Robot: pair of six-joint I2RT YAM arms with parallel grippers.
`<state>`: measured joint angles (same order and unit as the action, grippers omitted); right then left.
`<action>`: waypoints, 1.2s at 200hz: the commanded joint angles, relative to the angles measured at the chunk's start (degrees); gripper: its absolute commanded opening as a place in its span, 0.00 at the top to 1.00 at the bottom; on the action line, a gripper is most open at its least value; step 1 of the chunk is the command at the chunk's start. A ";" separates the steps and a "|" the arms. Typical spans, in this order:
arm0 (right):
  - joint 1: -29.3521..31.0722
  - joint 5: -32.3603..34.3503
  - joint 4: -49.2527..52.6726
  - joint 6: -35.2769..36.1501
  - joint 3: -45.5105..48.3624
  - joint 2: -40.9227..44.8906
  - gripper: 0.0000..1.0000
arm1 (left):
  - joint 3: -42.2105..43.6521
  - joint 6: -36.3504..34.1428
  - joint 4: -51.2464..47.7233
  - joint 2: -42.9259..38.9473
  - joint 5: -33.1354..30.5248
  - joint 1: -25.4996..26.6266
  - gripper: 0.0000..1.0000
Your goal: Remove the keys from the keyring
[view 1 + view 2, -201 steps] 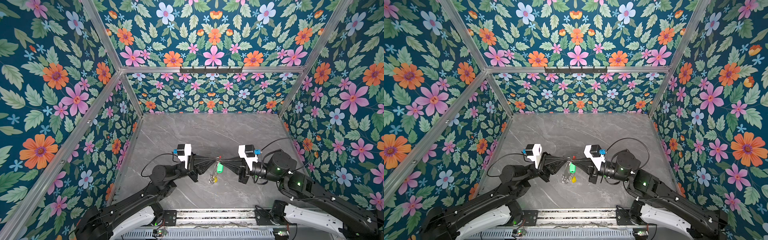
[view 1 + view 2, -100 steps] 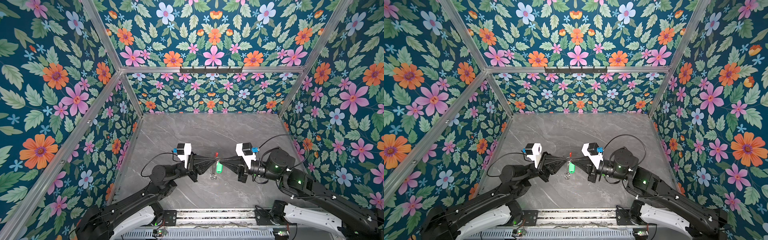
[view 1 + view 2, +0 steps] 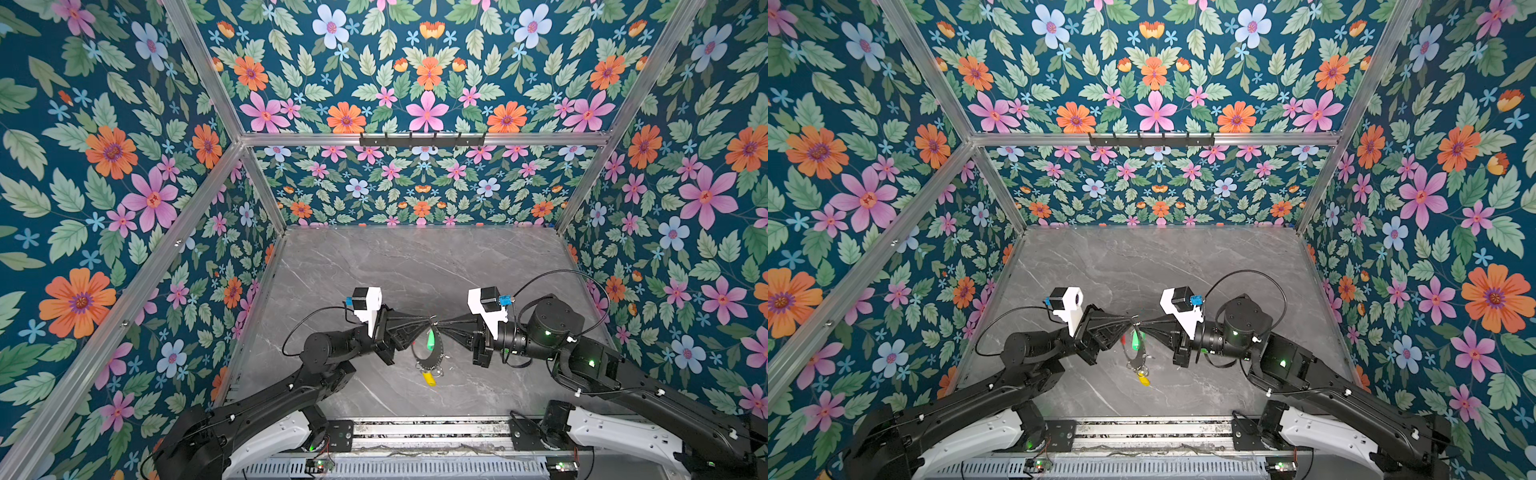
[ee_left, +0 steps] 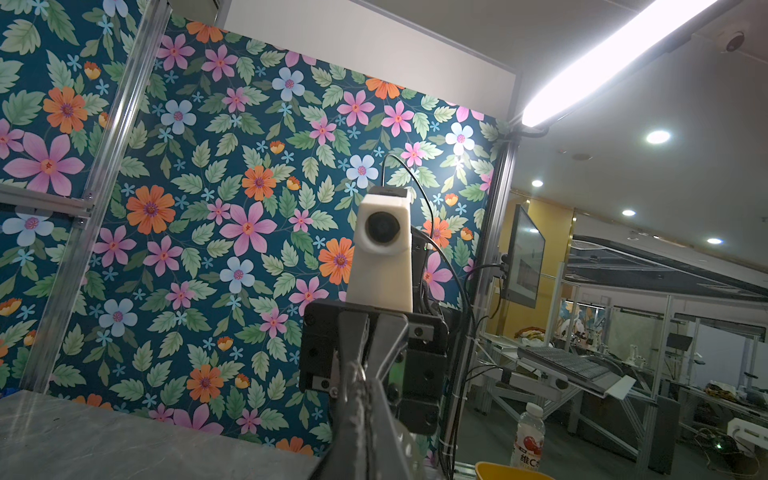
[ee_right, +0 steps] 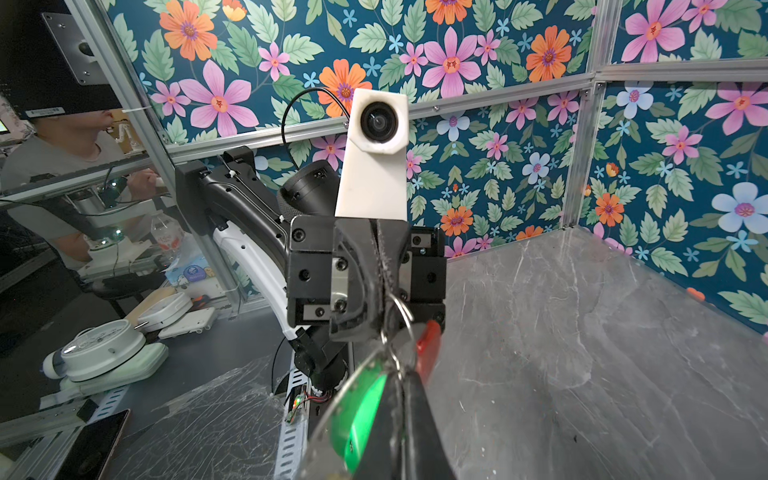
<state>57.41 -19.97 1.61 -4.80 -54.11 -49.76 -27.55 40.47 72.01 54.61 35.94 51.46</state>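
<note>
In both top views my two grippers meet tip to tip above the front middle of the table. The keyring (image 3: 441, 351) (image 3: 1128, 353), a thin grey hoop with a red-tagged key (image 3: 1123, 338) (image 5: 428, 345), hangs beneath the tips. The left gripper (image 3: 428, 321) (image 4: 361, 376) is shut on a small loop (image 5: 400, 316) at the hoop's top. The right gripper (image 3: 440, 323) (image 5: 395, 374) is shut on the hoop wire just beside it. The green-tagged key (image 3: 431, 341) (image 5: 361, 407) dangles under the tips. The yellow-tagged key (image 3: 429, 379) (image 3: 1143, 379) hangs at the hoop's bottom.
The grey marble tabletop (image 3: 415, 270) is walled in by floral panels on three sides. A black hook rail (image 3: 422, 139) runs along the back wall. A metal rail (image 3: 428, 432) with both arm bases lies at the front edge.
The hoop has swung down and now hangs face-on below the tips, with the yellow tag lower than before. The right gripper has shifted slightly left. Both stayed shut.
</note>
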 commanded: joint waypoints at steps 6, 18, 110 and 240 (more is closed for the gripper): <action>-0.05 0.43 3.08 -0.63 0.08 -0.27 1.00 | -0.48 0.18 6.41 -0.07 1.27 0.04 1.00; -0.06 1.18 3.90 -0.35 -0.03 0.37 1.00 | -0.66 -0.38 5.06 -0.37 1.49 0.06 1.00; -0.14 1.19 9.77 1.54 -4.76 6.73 0.48 | -1.54 -2.41 -0.42 -2.16 2.97 0.03 1.00; -1.63 -8.68 -3.41 -6.95 -3.51 0.00 0.70 | -1.12 -1.96 0.59 -1.43 2.08 0.06 1.00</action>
<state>56.31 -27.88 0.91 -10.48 -57.80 -49.76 -28.64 38.61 70.28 53.21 38.13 51.53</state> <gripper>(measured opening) 0.335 0.050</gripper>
